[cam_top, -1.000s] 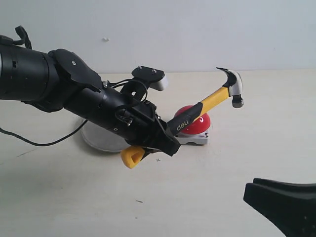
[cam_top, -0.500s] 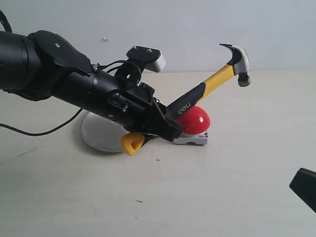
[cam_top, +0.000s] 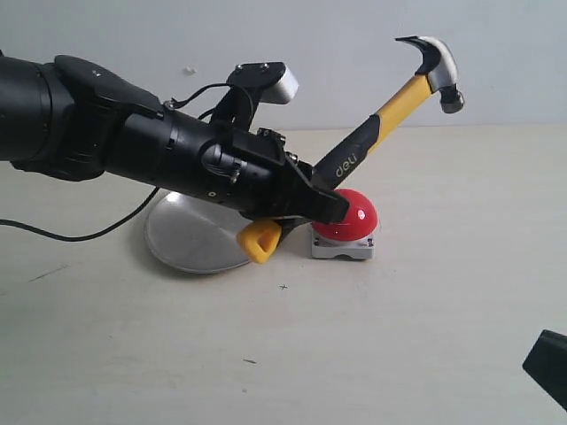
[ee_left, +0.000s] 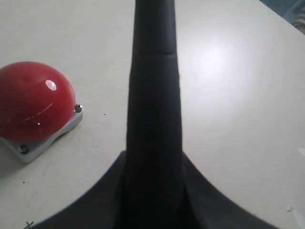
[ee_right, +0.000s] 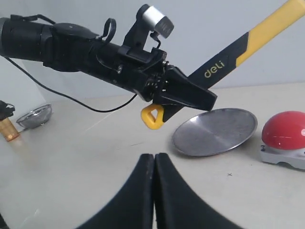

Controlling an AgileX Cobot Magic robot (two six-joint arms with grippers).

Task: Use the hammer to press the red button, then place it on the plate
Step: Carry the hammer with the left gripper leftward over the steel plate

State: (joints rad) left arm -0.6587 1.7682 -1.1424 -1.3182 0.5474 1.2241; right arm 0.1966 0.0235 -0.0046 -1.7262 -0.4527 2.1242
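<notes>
Now the left gripper, clamped on the black grip of the hammer, has swung the head higher than a second ago, up and to the right of the red button. The button sits just beside the plate. Meanwhile the right gripper has drawn back toward the table's near corner, its jaws pressed together on nothing.

The left arm was matte black, thick, cylindrical; a white-capped camera topped its wrist; a thin black cable trailed; the right gripper was black, tapered.
</notes>
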